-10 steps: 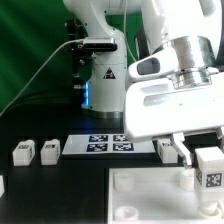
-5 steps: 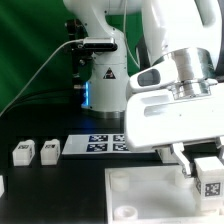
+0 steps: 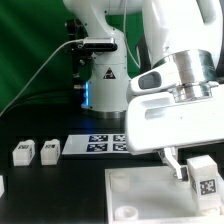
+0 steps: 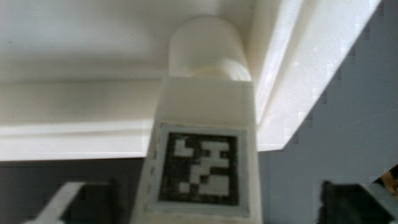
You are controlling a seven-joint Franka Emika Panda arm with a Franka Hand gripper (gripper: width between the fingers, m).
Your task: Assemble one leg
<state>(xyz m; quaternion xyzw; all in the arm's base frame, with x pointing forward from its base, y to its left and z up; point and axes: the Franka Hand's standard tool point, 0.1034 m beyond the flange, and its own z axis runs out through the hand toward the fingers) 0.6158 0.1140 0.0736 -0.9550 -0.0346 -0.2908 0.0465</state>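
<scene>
The arm (image 3: 165, 95) fills the exterior view's right, with its white wrist housing low over the bench (image 3: 60, 185). The bench is black. On it, nearest the camera, lies the square panel (image 3: 150, 200), which is white with round sockets at the corners that show. Behind the panel lies the marker board (image 3: 100, 144), flat, at the foot of the arm's base.

The leg (image 3: 207, 178) stands roughly upright at the panel's near corner on the exterior view's right, with its marker face toward the camera. Its lower end rests on the panel. In the wrist view the leg (image 4: 201, 130) fills the centre, its marker face nearest and its rounded end over the panel's edge.

A spare leg (image 3: 23, 152) and a second spare leg (image 3: 49, 151) sit side by side on the bench at the exterior view's left, well apart from the panel.

The hand (image 3: 199, 176) straddles the leg. One finger (image 3: 176, 166) shows just beside the leg; the other is hidden. In the wrist view a dark strip shows on either side of the leg. The hand is opening, letting go of the leg.
</scene>
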